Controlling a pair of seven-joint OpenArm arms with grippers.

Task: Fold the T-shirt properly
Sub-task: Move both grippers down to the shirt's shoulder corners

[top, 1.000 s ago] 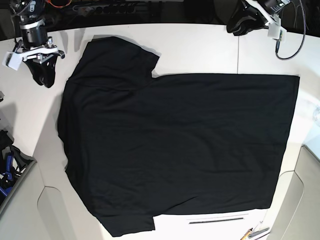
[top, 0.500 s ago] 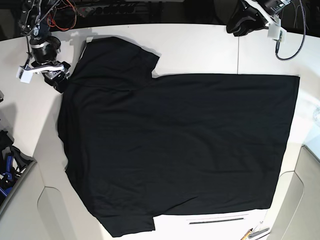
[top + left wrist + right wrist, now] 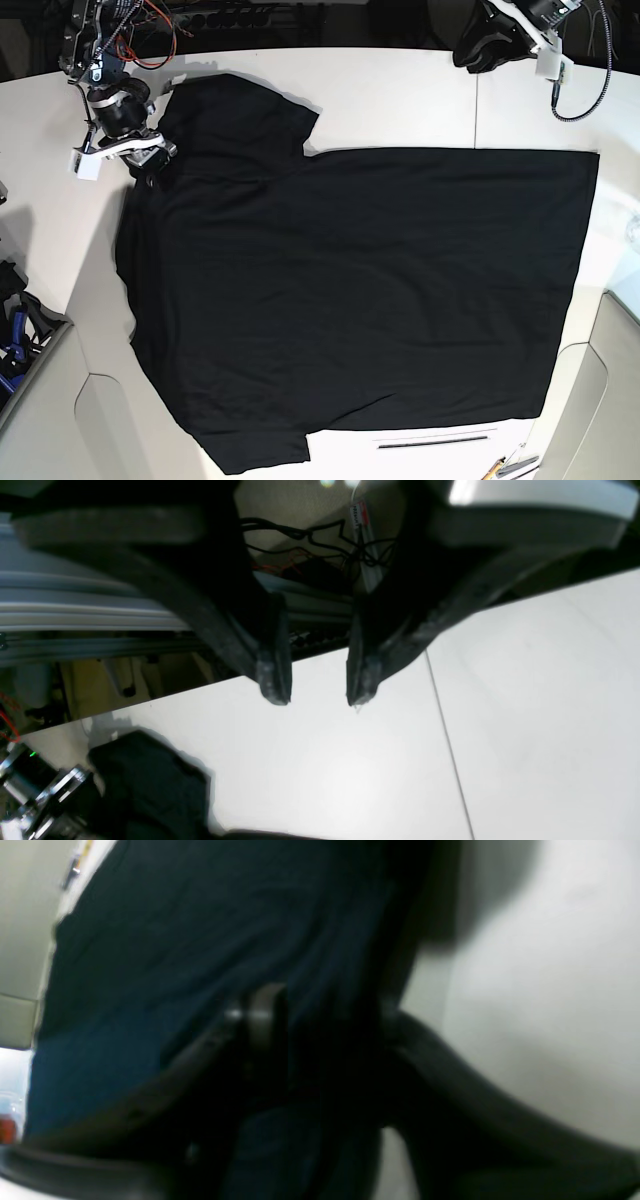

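Right tool (image 3: 150, 160) sits at the shoulder edge of the large black short-sleeved cloth T-shirt (image 3: 350, 290), jaws astride the cloth edge in wrist view; can't tell if pinched yet; left tool (image 3: 312, 697) parked at far corner, jaws part-open w/ nothing between; shirt lies flat, plain side up, spread across white bench (image 3: 400, 90); no fold made yet, all folds left.
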